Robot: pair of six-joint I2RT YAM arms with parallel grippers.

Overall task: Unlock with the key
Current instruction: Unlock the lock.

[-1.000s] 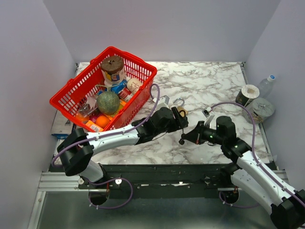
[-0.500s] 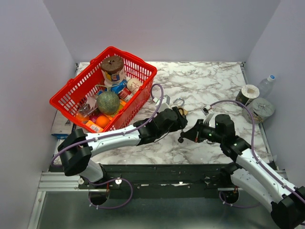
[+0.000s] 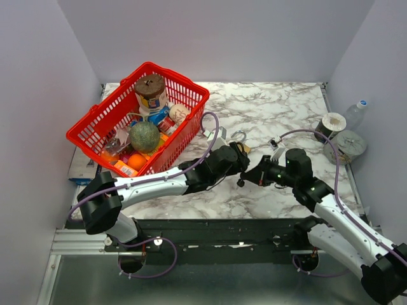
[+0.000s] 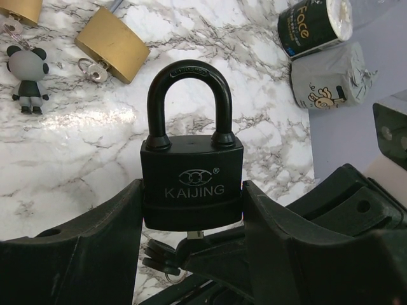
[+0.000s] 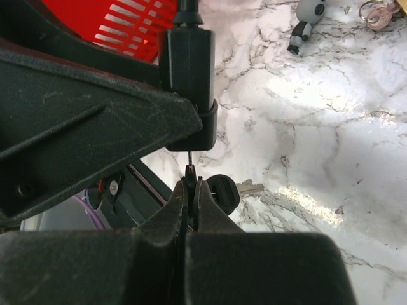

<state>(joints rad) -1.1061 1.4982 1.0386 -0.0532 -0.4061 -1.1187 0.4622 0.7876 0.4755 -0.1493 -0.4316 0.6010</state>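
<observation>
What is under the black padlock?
The key, pinched in the shut right gripper, points up at the underside of the padlock. The keyhole itself is hidden, so how far the key is in cannot be seen.

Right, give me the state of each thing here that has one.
Black KAIJING padlock: shackle shut, gripped by its body.
Left hand: closed on that padlock.
Small metal key: tip at the padlock's underside, depth unclear.
Right hand: shut on the key.
Brass padlock: lying on the marble table.
</observation>
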